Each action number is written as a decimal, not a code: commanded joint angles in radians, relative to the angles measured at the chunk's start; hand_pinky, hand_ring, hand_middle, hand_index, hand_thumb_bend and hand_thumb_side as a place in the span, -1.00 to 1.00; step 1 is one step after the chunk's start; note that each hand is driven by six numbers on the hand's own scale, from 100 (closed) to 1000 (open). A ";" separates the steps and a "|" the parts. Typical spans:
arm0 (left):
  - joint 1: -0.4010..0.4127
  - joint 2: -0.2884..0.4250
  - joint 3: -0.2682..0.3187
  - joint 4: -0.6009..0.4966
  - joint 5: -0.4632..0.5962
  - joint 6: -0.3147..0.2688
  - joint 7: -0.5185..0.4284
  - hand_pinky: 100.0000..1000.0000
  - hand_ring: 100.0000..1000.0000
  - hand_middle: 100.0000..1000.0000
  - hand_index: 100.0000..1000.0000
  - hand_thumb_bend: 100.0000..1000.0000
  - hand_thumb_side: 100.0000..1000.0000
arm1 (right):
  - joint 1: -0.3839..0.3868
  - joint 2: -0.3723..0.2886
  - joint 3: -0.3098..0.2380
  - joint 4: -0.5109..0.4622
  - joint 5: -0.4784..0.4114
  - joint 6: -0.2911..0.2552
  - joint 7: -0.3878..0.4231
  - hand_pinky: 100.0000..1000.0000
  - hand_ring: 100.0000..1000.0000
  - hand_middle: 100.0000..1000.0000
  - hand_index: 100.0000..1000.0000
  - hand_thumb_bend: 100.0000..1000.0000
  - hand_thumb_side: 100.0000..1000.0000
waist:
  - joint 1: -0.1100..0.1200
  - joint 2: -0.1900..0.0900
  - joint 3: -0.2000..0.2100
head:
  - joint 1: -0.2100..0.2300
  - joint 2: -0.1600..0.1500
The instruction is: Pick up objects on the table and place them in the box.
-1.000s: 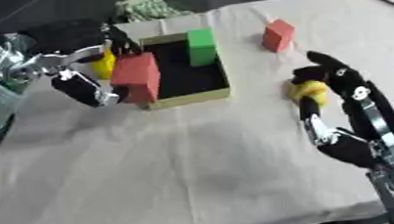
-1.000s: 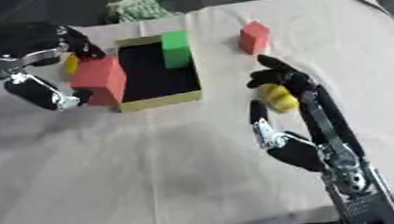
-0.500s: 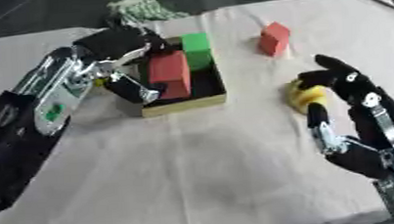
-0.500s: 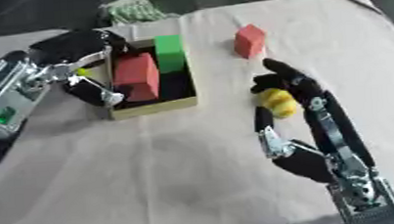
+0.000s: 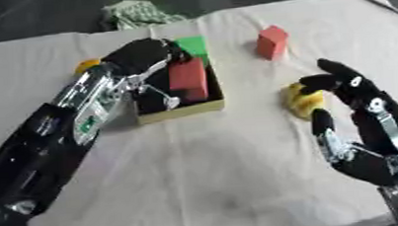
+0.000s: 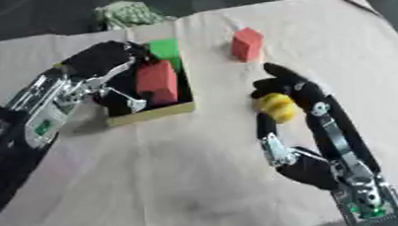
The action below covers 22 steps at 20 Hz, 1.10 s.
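**One block in the box, at least two things left**

The left hand (image 5: 143,59) reached over the box (image 5: 181,111) with its fingers curled on a red block (image 5: 187,78), which it still held above the box floor, beside one green block (image 5: 193,44). A second red block (image 5: 272,41) waited on the table (image 5: 198,174), far right. The right hand (image 6: 292,92) lay nearer, fingers relaxed in the air above one yellow object (image 6: 274,106), not gripping it as far as I could tell. A small yellow thing (image 5: 85,66) showed left of the box, perhaps another piece. A green-patterned cloth (image 5: 136,15) sat at the far edge.
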 commanded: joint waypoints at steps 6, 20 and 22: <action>-0.025 -0.010 -0.011 -0.004 0.003 -0.008 -0.022 0.55 0.40 0.22 0.74 -0.94 -0.61 | -0.017 -0.002 0.001 -0.020 -0.012 -0.001 0.005 0.58 0.55 0.20 0.86 -1.00 -0.26 | -0.001 -0.011 -0.008 | -0.003 -0.022; -0.026 0.018 -0.016 -0.054 -0.043 -0.003 -0.088 0.63 0.55 0.58 0.87 -0.66 -0.14 | -0.014 -0.005 0.001 -0.020 -0.010 -0.002 0.006 0.59 0.55 0.20 0.86 -1.00 -0.26 | 0.000 -0.013 -0.002 | -0.012 -0.026; -0.024 0.024 -0.014 -0.056 -0.044 -0.005 -0.091 0.63 0.55 0.58 0.87 -0.68 -0.16 | -0.013 -0.004 0.000 -0.020 -0.010 -0.002 0.006 0.59 0.55 0.20 0.86 -1.00 -0.26 | 0.001 -0.013 -0.001 | -0.013 -0.026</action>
